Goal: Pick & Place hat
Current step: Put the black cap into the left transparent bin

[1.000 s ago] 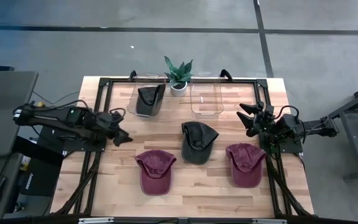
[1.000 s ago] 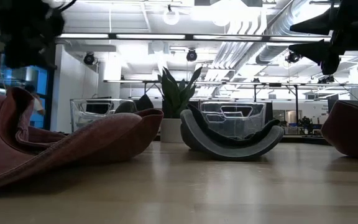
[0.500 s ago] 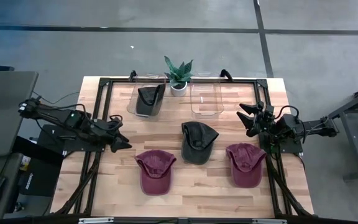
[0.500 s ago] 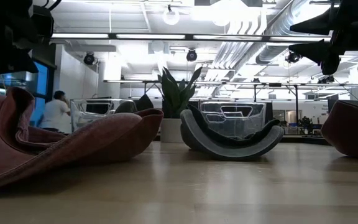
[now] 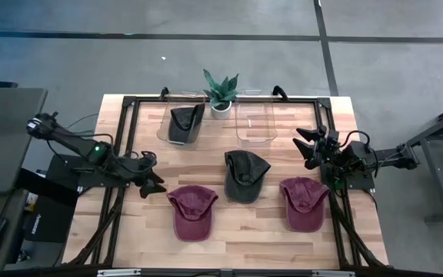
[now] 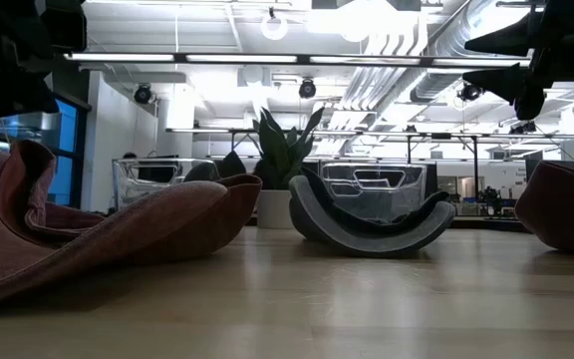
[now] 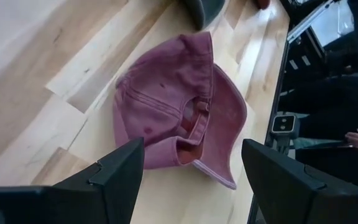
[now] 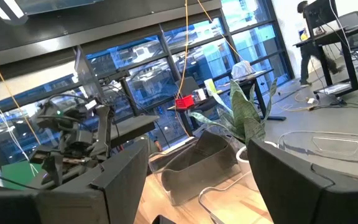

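Three hats lie on the table: a maroon hat (image 5: 192, 209) near the left, a dark grey hat (image 5: 244, 175) in the middle and a second maroon hat (image 5: 304, 201) on the right. A fourth, dark hat (image 5: 184, 123) sits in the left clear bin. My left gripper (image 5: 151, 185) is open, just left of the near-left maroon hat (image 7: 179, 106), its fingers pointing at it without touching. My right gripper (image 5: 308, 146) is open and raised over the table's right side (image 6: 516, 70), above and beyond the right maroon hat (image 6: 566, 204).
A clear bin (image 5: 255, 121) stands at the far edge beside a potted plant (image 5: 221, 92), with the bin holding the dark hat to its left. Black frame rails (image 5: 121, 138) run along the table's sides. Bare wood lies along the near edge (image 5: 244, 238).
My left gripper has moved toward the table's near edge and closer to the near-left maroon hat, staying open. The hats and my right arm have kept still.
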`<state>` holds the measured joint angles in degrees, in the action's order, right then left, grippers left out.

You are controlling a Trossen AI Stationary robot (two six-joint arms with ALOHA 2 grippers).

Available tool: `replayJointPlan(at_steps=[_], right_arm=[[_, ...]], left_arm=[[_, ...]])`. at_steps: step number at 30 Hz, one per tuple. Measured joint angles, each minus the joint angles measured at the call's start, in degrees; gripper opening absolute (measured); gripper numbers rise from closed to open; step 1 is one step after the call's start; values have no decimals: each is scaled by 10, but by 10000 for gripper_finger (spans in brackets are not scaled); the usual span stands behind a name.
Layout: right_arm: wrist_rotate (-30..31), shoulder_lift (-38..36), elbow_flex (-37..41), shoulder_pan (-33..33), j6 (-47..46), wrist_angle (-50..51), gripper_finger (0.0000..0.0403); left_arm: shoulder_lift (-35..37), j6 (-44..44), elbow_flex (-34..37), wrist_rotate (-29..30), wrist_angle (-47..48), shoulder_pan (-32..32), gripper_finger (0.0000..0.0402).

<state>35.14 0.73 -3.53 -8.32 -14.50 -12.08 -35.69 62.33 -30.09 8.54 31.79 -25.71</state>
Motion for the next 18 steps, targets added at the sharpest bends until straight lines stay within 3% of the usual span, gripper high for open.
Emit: replayJointPlan(at_steps=[18], right_arm=[[0,0,0,0,0,0,271]], left_arm=[[-106,24,0,2,-128,-33,261]])
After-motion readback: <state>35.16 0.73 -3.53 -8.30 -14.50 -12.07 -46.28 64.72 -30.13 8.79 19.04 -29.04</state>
